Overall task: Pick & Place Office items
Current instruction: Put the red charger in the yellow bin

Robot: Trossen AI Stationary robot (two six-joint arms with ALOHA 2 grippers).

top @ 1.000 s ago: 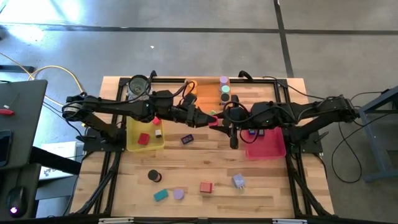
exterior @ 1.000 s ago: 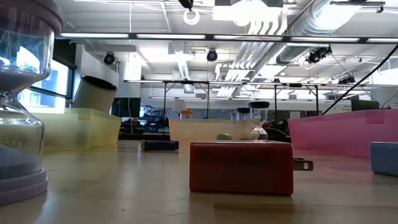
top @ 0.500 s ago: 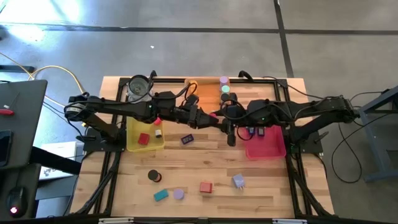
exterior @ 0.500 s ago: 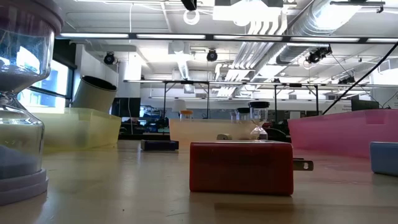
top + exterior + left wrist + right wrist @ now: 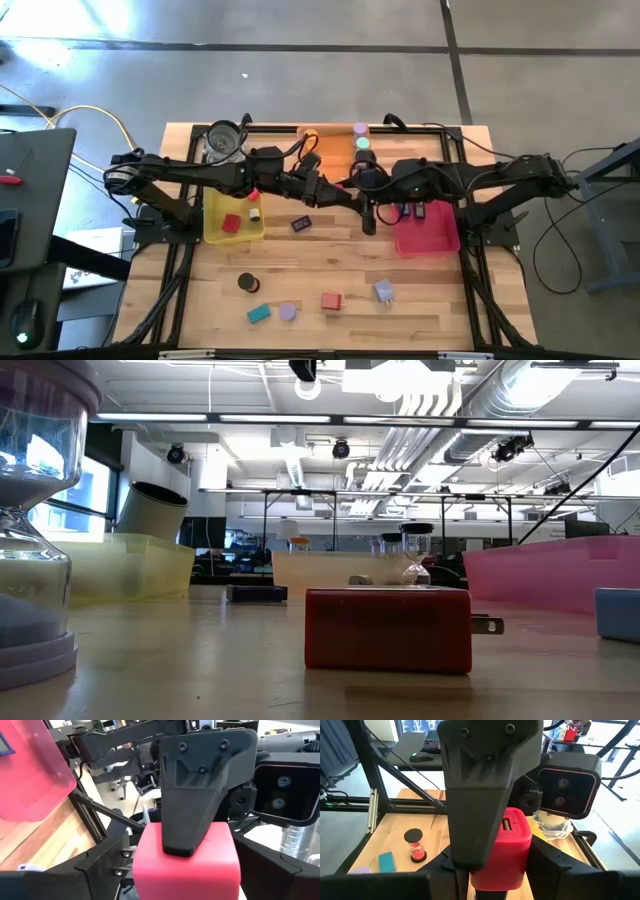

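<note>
Overhead, the left end effector (image 5: 338,192) and the right end effector (image 5: 357,188) meet just beside the pink tray (image 5: 428,236), on its side towards the yellow tray (image 5: 233,232), with a red block (image 5: 346,190) between them, off the counter (image 5: 330,265).

At counter level, a second red block (image 5: 388,630) lies on the wood, nearer the camera than the pink tray.

From the left wrist, the left end effector pinches the red block, and one finger (image 5: 200,785) of the right end effector is pressed flat on its face.

From the right wrist, the right end effector pinches the same block.
</note>
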